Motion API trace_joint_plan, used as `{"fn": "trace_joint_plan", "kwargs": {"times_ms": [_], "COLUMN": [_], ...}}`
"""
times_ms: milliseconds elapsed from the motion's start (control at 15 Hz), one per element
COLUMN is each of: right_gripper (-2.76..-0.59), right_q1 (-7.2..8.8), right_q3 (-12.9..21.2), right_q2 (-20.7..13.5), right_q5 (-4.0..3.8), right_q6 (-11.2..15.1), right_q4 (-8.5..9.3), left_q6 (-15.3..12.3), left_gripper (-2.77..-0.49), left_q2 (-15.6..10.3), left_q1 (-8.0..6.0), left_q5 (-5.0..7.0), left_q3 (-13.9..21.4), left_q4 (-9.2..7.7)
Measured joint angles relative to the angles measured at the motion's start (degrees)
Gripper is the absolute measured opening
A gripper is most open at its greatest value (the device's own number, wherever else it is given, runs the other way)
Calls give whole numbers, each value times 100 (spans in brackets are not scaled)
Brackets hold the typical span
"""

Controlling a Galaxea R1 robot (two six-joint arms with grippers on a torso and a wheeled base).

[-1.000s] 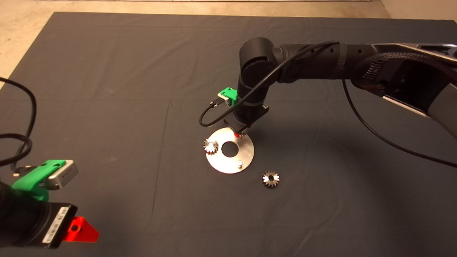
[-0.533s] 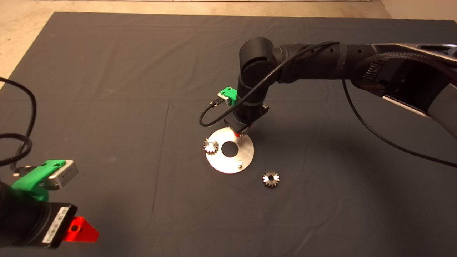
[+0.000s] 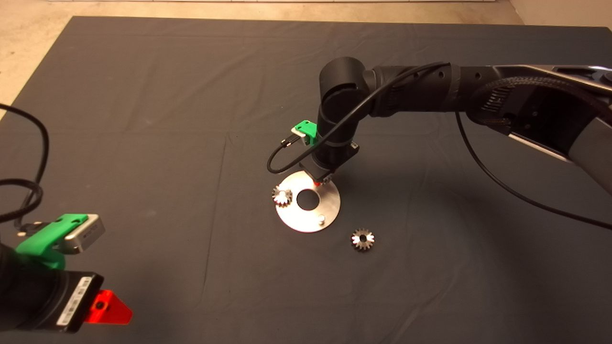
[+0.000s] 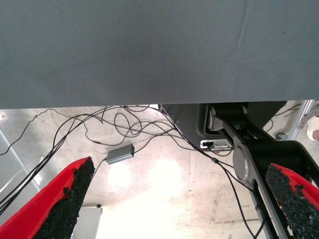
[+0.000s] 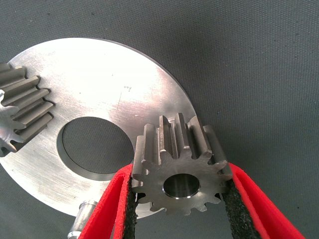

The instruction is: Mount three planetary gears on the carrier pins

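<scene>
Over far rim of silver disc (image 3: 308, 200) near mat (image 3: 143, 119) centre: right gripper (image 5: 179, 199) w/ red fingers (image 5: 107, 204) pinching one planetary gear (image 5: 178, 167) by its teeth, bore end-on in wrist view, gear above disc's edge beside big centre hole (image 5: 92, 145); whether on a peg or just above it, can't tell. Second gear (image 3: 282, 196) seated on disc's left rim, toothed flank also at edge of right wrist view (image 5: 20, 112). Bare carrier pin (image 3: 321, 220) upright on disc's near-right rim, w/ nothing on it; same peg partly seen beside finger in wrist view (image 5: 82, 219). Third gear (image 3: 363, 239) flat on mat, near disc's near-right side, apart from it. Left gripper (image 3: 103, 307) parked at mat's near-left corner, fingers (image 4: 65, 199) spread wide, nothing between; its wrist view: mat edge, floor w/ tangled cables (image 4: 129, 124), small grey box (image 4: 119, 154). White label on left gripper body (image 3: 71, 301), print too small to read. No legible writing on disc or gears.
</scene>
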Motion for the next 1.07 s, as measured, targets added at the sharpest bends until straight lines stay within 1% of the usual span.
{"fn": "trace_joint_plan", "kwargs": {"times_ms": [600, 667, 733, 867, 933, 1067], "right_gripper": [-230, -226, -225, -225, -219, -220], "right_q1": [0, 0, 0, 0, -4, -12], "right_q3": [2, 7, 7, 7, 7, 7], "right_q2": [-5, -11, -18, -18, -20, -30], "right_q5": [2, 2, 18, 22, 22, 24], "right_q6": [0, 0, 0, 0, 0, 0], "right_q4": [0, 0, 0, 2, 0, 0], "left_q6": [0, 0, 0, 0, 0, 1], "left_gripper": [-75, -75, -75, -75, -75, -75], "left_q2": [0, 0, 0, 0, 0, 0], "left_q1": [-2, 0, -2, 0, 0, -1], "left_q5": [0, 0, 0, 0, 0, 0], "left_q3": [0, 0, 0, 0, 0, 0], "left_q4": [-2, 0, 0, -2, 0, -2]}}
